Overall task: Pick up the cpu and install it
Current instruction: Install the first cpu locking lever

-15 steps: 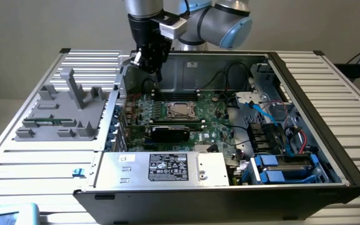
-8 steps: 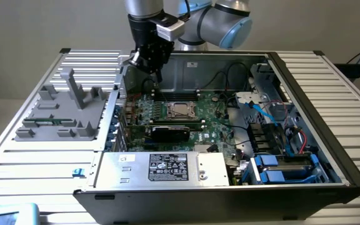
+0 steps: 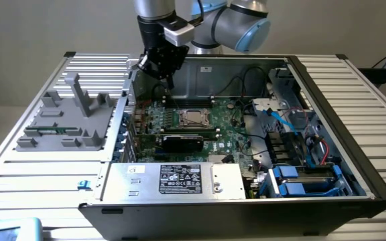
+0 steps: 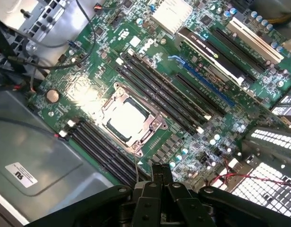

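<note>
Notably, my gripper (image 4: 160,171) hung shut and empty near the cpu (image 4: 128,120) in its socket frame (image 4: 157,124); descent, I judged, needed square centring.

Your slatted metal table (image 3: 354,80) carries the open computer case (image 3: 200,221) at its centre. In the exterior view, a grey plastic rack (image 3: 66,120) sits at nine o'clock and a blue clip (image 3: 82,185) at seven.

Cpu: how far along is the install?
Done: the cpu lies inside the socket. In hand: nothing; the end effector is shut and empty, above the board near the socket. Left: nothing visibly outstanding; full seating can't be confirmed.
</note>
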Robot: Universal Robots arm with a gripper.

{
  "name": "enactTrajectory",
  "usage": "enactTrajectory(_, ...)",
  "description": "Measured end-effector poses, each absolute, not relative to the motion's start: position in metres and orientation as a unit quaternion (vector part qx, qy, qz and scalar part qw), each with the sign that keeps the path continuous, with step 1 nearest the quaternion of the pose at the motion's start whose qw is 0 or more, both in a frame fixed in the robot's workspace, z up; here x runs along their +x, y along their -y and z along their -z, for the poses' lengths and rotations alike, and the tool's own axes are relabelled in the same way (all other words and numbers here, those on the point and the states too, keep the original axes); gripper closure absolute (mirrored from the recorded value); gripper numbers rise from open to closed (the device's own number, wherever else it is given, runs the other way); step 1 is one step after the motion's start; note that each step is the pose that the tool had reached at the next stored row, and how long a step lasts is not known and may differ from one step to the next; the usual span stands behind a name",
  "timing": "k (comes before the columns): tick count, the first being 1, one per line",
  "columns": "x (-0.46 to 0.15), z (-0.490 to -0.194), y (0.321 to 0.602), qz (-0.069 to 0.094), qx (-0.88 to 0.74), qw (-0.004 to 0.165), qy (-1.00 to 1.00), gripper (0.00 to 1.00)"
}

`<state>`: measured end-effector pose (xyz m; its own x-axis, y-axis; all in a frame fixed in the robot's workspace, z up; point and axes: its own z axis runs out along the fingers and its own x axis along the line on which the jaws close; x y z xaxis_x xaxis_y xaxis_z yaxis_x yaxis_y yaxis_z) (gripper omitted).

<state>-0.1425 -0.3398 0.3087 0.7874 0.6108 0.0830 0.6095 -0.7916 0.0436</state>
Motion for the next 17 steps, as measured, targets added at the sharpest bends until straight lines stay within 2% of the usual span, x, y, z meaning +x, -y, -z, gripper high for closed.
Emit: enactTrajectory(17,-0.1425,-0.3083,0.3398,-0.045,0.976,0.013,-0.211,0.89)
